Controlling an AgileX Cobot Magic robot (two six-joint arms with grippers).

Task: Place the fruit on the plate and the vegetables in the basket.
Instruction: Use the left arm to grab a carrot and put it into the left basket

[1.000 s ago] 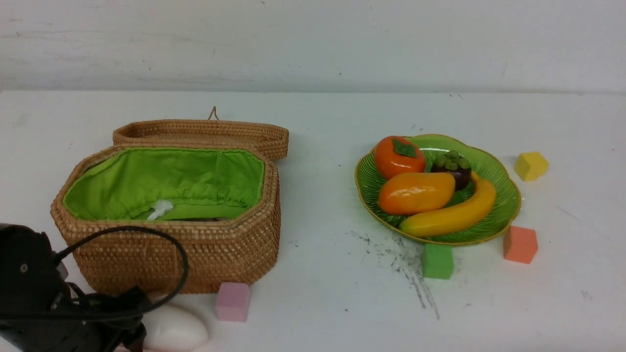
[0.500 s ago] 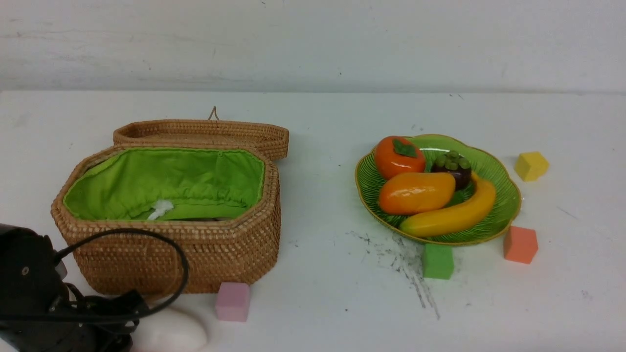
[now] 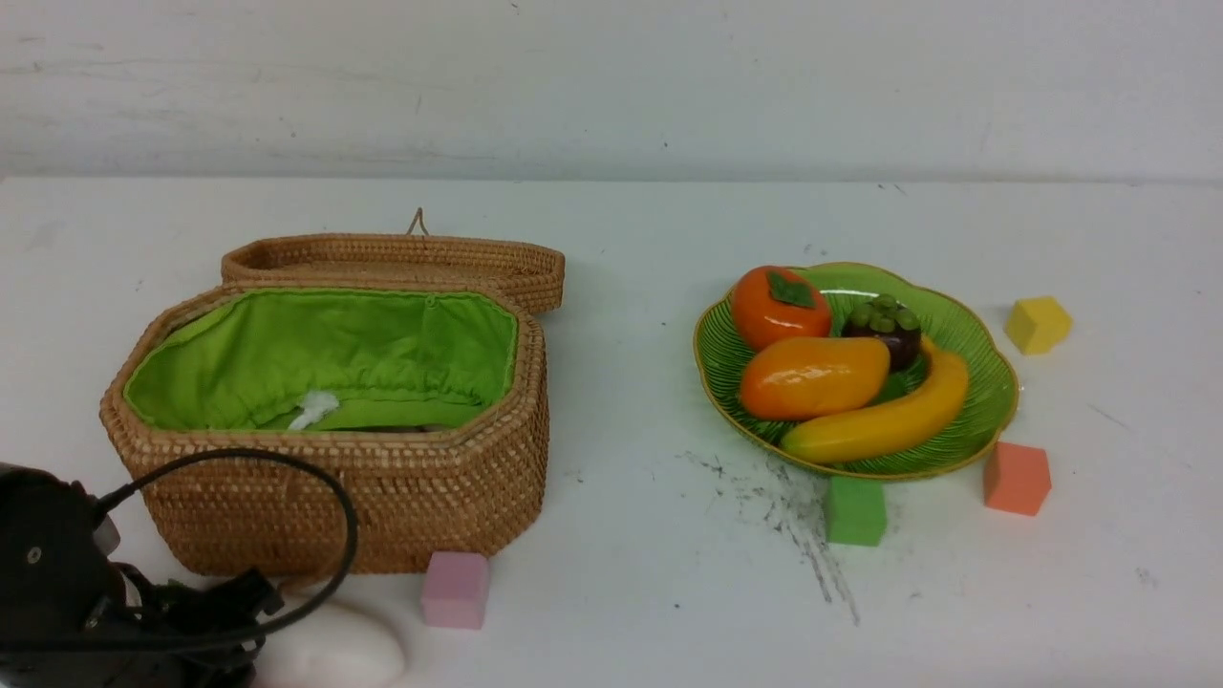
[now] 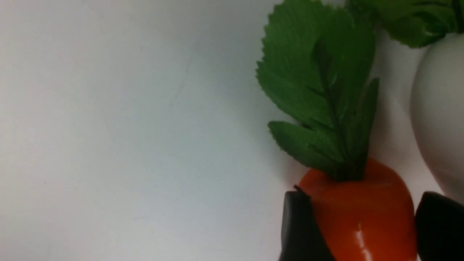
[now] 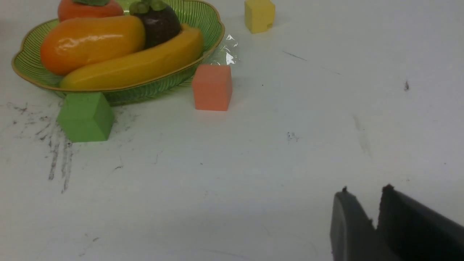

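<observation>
- Front view: a tan wicker basket point(image 3: 382, 497), eight-sided and tightly woven, stands open on the left of the white table point(image 3: 631, 239). Its bright green cloth lining point(image 3: 363, 354) is creased, and its woven lid point(image 3: 401, 256) lies back behind it.
- On the right sits a green ribbed glass plate point(image 3: 989, 392) with a scalloped, gold-edged rim.
- The plate carries all four glossy fruits. A round orange persimmon point(image 3: 776, 306) sits at the back and an oval orange-yellow mango point(image 3: 812, 376) in front of it. A dark mangosteen point(image 3: 884, 330) with a knobbly green top is beside them, and a curved yellow banana point(image 3: 884, 420) lies along the near edge.
- Small foam cubes lie around the plate: yellow point(image 3: 1037, 325) behind it, orange point(image 3: 1016, 478) and green point(image 3: 855, 511) just in front of its rim. A pink one point(image 3: 455, 590) sits by the basket's near corner.
- A smooth white oval radish point(image 3: 334, 655) lies on the table in front of the basket, next to the black left arm point(image 3: 57, 592).
- In the left wrist view, the left gripper point(image 4: 362, 199) has its black fingers point(image 4: 299, 232) pressed against both sides of a shiny orange-red carrot point(image 4: 359, 224) with serrated green leaves. The carrot lies just beside the radish, outside the basket.
- In the right wrist view, the right gripper point(image 5: 366, 195) sits low over the scuffed table, well apart from the plate. Its dark fingers are only narrowly parted and hold nothing.
</observation>
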